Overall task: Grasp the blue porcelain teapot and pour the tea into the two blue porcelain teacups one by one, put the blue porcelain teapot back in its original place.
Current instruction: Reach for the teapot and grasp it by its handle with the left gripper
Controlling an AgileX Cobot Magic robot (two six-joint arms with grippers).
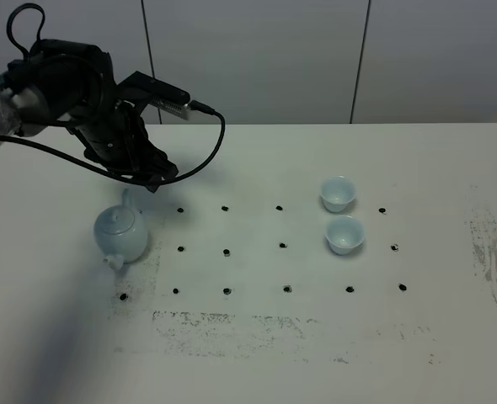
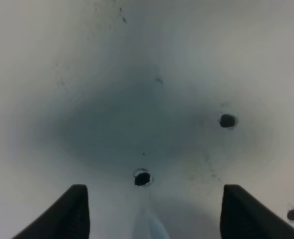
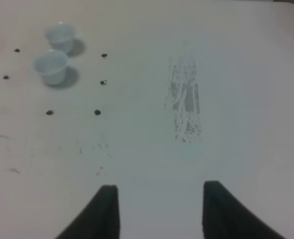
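The blue porcelain teapot (image 1: 120,234) stands upright on the left of the white table (image 1: 257,353), lid on, spout toward the front. The two blue porcelain teacups (image 1: 337,193) (image 1: 344,234) stand one behind the other right of centre, apart from each other. My left gripper (image 1: 152,178) hovers just behind the teapot near its handle, open and empty. In the left wrist view the left gripper (image 2: 154,191) has its jaws wide apart, with a pale blue sliver of the teapot (image 2: 149,226) between them. My right gripper (image 3: 160,188) is open and empty, far from both cups (image 3: 60,36) (image 3: 51,66).
Small black holes (image 1: 226,252) dot the table in a grid. Scuffed grey patches mark the front (image 1: 223,324) and the right side (image 1: 493,252). A black cable (image 1: 211,147) loops from the left arm above the table. A grey panelled wall stands behind.
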